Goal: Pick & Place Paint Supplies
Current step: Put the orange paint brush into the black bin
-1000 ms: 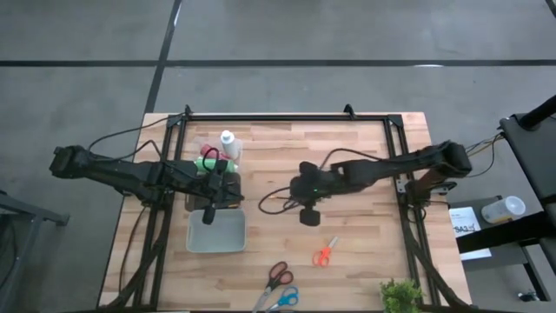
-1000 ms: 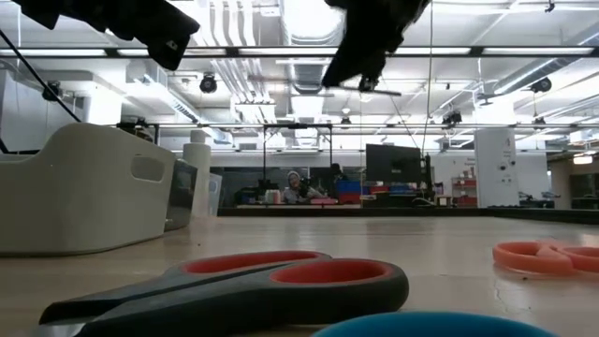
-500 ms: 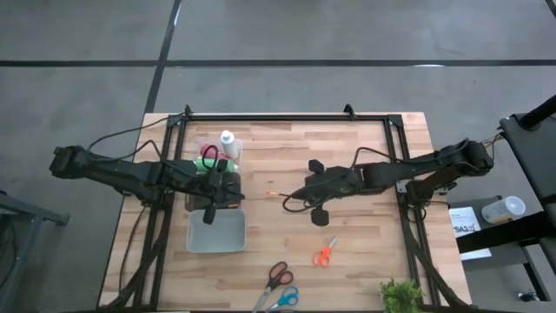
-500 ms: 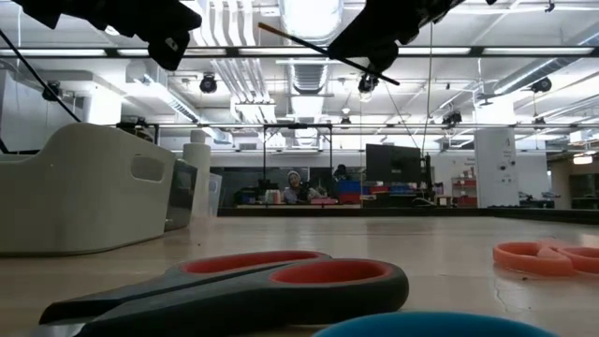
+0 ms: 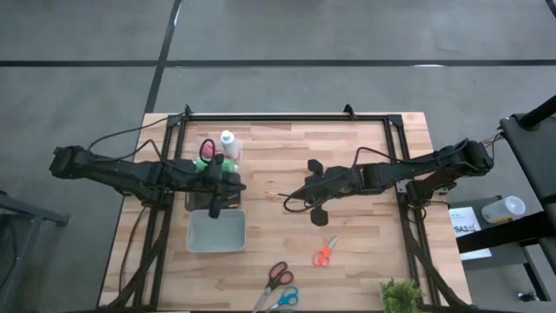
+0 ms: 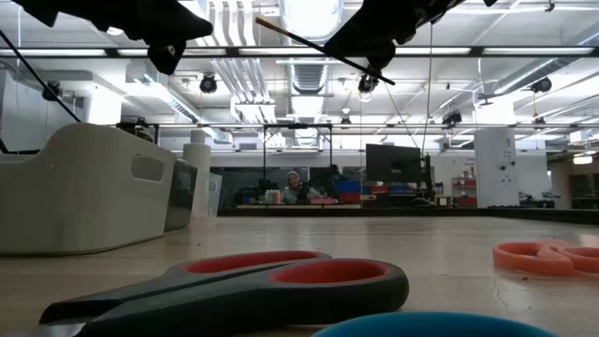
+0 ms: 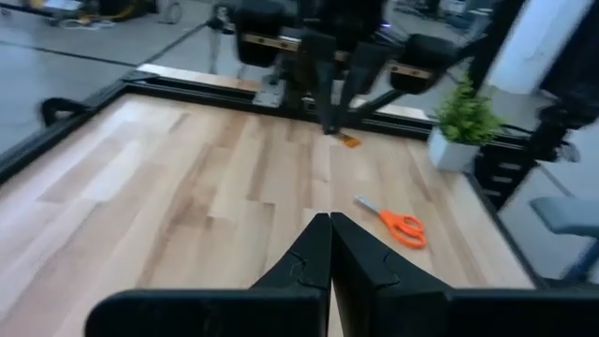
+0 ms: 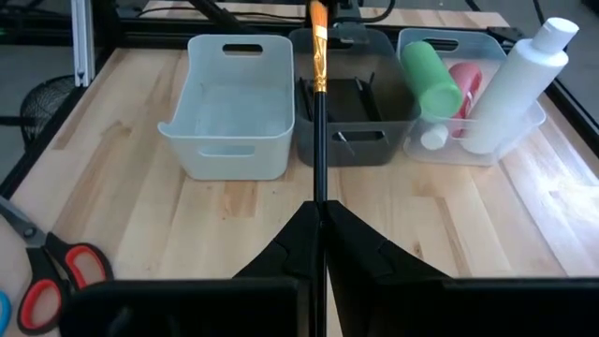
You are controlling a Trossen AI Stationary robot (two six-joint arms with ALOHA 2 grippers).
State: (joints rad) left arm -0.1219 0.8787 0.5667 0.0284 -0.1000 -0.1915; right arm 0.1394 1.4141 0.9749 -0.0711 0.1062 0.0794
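Paintbrush (image 8: 317,112) is the thing in play: a thin dark-handled brush with an orange tip, clamped between the shut fingers of the right gripper (image 5: 295,193), which hangs over the middle of the table in the high view. In the right wrist view the brush sticks straight out from the fingertips toward the row of three bins, its tip over the dark grey middle bin (image 8: 353,145).

Compared with a second ago, the right arm has stretched out flatter and carried the brush up off the boards; over the last half second it has barely moved. In the low view the brush (image 6: 309,44) shows as a slanted line near the top centre, well clear of the tabletop. I take it the pick is done and the carry toward the bins comes next.

Left gripper (image 5: 215,178) has its fingers pressed together on nothing and has drifted slightly toward the top of the high view, now over the dark bin rather than the pale bin (image 5: 216,233).

The green bottle (image 8: 430,82), red bottle (image 8: 464,80) and white bottle (image 8: 513,80) already sit in the clear bin (image 8: 468,150) at the right of the right wrist view.
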